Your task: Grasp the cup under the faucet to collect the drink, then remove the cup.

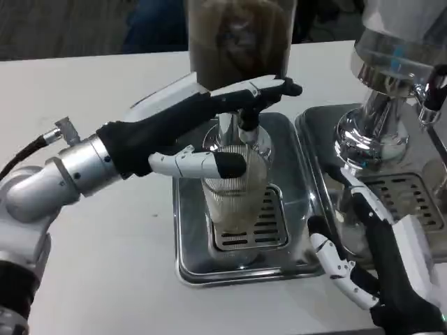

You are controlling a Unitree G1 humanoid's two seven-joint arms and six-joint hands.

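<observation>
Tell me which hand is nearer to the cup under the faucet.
Left. The left hand is at the cup, fingers lying across its ribbed side. The right hand sits off to the cup's right, near the tray corner, apart from it.

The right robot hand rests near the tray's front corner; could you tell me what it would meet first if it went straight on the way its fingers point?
Probably the drip tray: the right robot hand points toward its near right rim.
</observation>
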